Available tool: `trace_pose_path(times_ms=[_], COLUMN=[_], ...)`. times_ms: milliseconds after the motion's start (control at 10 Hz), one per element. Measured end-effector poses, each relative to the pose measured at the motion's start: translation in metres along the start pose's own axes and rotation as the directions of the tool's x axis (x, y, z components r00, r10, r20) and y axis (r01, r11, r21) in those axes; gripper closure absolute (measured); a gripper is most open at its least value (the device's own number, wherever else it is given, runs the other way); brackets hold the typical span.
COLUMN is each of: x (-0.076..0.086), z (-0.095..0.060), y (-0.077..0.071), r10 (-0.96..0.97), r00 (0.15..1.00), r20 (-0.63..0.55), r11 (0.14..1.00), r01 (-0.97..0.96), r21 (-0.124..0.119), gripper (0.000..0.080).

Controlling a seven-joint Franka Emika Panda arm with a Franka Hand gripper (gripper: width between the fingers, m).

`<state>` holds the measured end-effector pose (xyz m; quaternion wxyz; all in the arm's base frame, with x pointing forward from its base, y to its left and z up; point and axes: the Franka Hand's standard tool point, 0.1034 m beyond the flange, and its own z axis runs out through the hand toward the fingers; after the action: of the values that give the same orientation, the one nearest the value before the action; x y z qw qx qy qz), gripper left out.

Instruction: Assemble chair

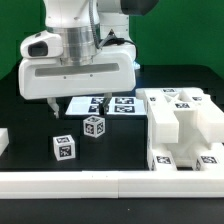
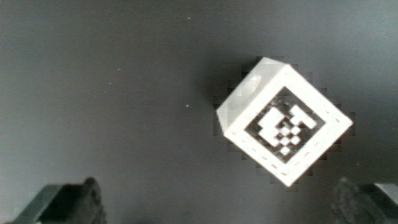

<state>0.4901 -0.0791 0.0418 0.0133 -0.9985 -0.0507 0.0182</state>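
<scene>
My gripper hangs open and empty over the black table, just in front of the marker board. Two short square chair blocks with tags lie on the table in front of it: one in the middle and one nearer the front. In the wrist view one tagged block lies ahead of the open gripper, apart from both dark fingertips. I cannot tell which of the two blocks it is. Larger white chair pieces lie stacked on the exterior view's right.
A long plain white rail runs along the table's front edge. Another white part shows at the exterior view's left edge. The robot arm's white body hangs over the back of the table.
</scene>
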Motion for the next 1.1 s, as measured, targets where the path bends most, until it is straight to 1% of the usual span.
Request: trace_pose_path(times_ms=[200, 400, 500, 600, 800, 900, 1000, 1100], x=[0.0, -0.005, -0.01, -0.012, -0.011, -0.01, -0.008, -0.012], z=[0.0, 0.003, 0.007, 0.009, 0.008, 0.008, 0.006, 0.006], y=[0.0, 0.003, 0.001, 0.001, 0.001, -0.004, -0.018, -0.025], r10=[-0.026, -0.269, -0.358, -0.365, -0.36, -0.357, -0.374, -0.4], r00=[1.0, 0.963, 0.934, 0.931, 0.933, 0.934, 0.928, 0.917], r20=[0.0, -0.008, -0.005, 0.002, 0.0, 0.0, -0.004, -0.006], r11=[1.0, 0.963, 0.934, 0.931, 0.933, 0.934, 0.928, 0.917], r01=[0.026, 0.269, 0.358, 0.365, 0.36, 0.357, 0.374, 0.399], r21=[-0.002, -0.012, -0.015, -0.01, -0.011, -0.01, -0.007, -0.005], gripper=[0.015, 0.015, 0.015, 0.015, 0.015, 0.015, 0.015, 0.015])
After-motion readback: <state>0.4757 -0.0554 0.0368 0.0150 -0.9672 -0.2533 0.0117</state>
